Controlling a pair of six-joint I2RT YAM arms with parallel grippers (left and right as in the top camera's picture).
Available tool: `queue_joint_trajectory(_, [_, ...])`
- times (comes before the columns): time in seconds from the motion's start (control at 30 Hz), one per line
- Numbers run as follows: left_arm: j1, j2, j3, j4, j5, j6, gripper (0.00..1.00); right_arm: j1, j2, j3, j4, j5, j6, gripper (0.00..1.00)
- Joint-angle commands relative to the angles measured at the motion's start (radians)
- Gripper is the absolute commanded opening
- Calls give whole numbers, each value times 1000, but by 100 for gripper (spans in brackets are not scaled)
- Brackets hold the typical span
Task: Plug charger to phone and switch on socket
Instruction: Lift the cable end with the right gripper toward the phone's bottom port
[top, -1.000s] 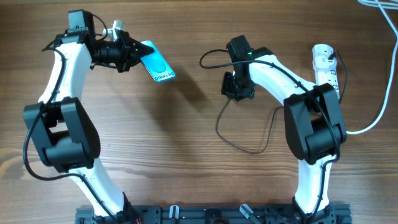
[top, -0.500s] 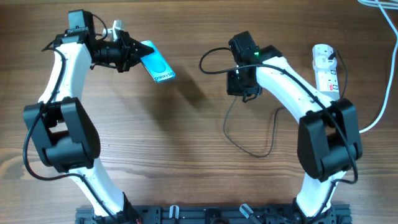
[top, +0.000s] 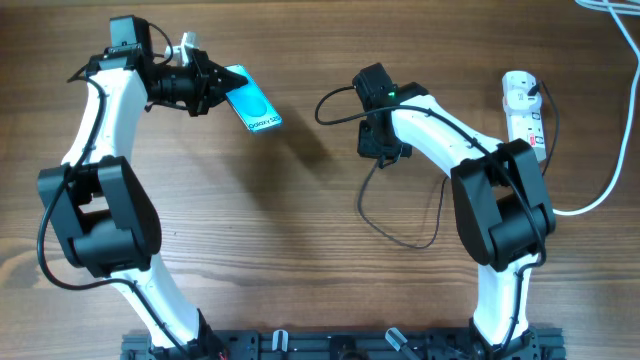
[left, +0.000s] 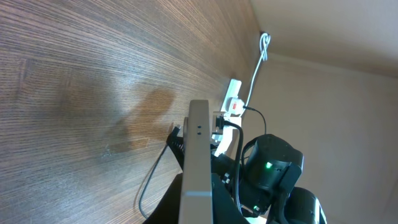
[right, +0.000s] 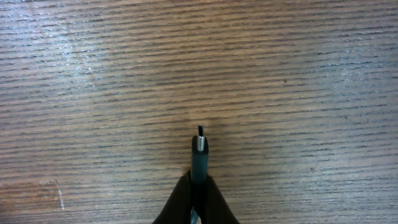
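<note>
The wooden table (top: 300, 215) carries the socket (top: 524, 112) along its far right edge. The left gripper (top: 220, 92) pinches the phone (top: 254, 106) near the far left corner. The right gripper (right: 199, 188) is clamped on the charger (right: 200, 155) toward the far edge's middle.

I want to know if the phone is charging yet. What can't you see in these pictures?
- Overhead: the port on the phone is too small to see.
- Left wrist: the phone shows edge-on, hiding its screen.
- Overhead: the switches on the socket are too small to read on or off.
- Right wrist: the right gripper hides the cable of the charger behind its tip.
</note>
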Motion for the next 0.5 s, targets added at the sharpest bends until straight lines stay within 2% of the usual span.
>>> queue_joint_trajectory(0.0, [-3, -13, 8, 0, 21, 19, 4, 3, 79, -7, 13, -56, 13, 5])
queue_joint_trajectory(0.13, [-3, -13, 8, -1, 21, 19, 4, 3, 93, -7, 16, -86, 10, 13])
queue_joint_trajectory(0.23, [-3, -13, 8, -1, 21, 19, 4, 2, 94, -6, 31, -154, -40, 4])
queue_joint_trajectory(0.33, [-3, -13, 8, 0, 21, 20, 4, -14, 56, 3, 34, -271, -111, 4])
queue_joint_trajectory(0.47, [-3, -14, 8, 1, 35, 20, 4, -33, -135, 3, 45, -449, -285, 5])
